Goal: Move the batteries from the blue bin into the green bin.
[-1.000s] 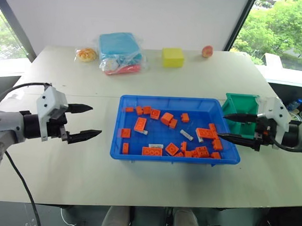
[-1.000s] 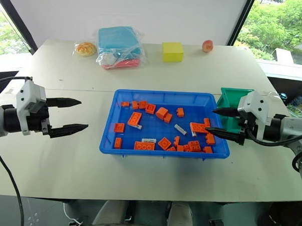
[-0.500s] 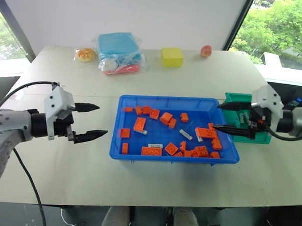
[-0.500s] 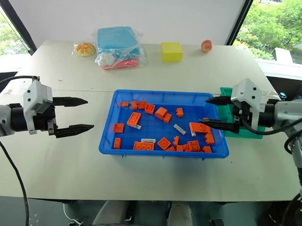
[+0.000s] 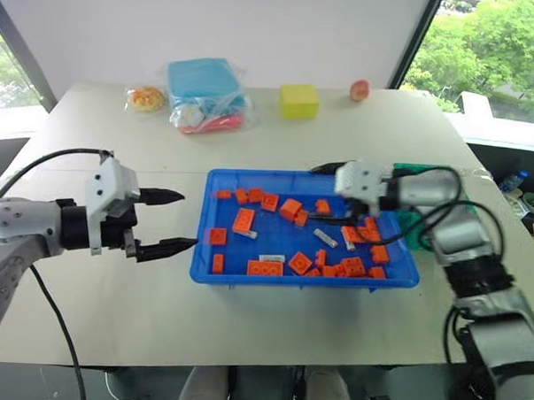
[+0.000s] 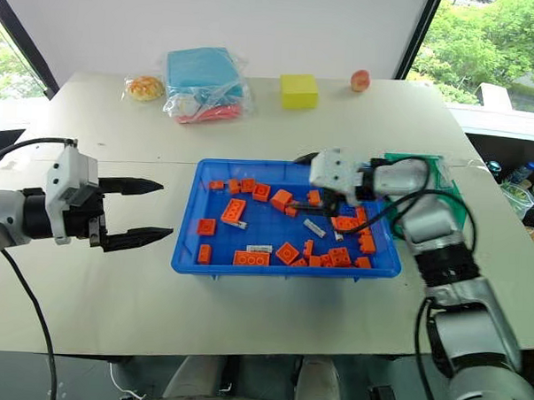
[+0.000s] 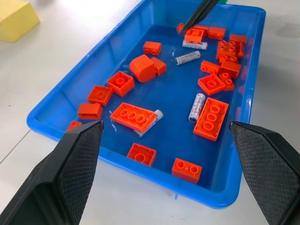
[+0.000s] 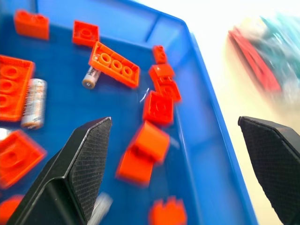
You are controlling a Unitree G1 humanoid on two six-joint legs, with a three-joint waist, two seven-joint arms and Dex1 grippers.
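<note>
I see my right gripper [image 6: 314, 178] with jaws spread wide over the blue bin [image 6: 187, 250] of batteries [image 7: 196, 107], and my left gripper [image 5: 181, 220] spread open beside it above the desk [image 5: 340, 141].

Yellow cube [image 6: 299, 91] sits beside a plastic-wrapped light-blue box [image 6: 201, 78].

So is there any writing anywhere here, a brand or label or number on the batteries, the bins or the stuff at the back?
No text can be read anywhere.
The batteries in the blue bin carry dark printed marks on their wrappers, too small to read.
The orange toy bricks, the yellow cube, the plastic-wrapped light-blue box and the green bin show no lettering.
</note>
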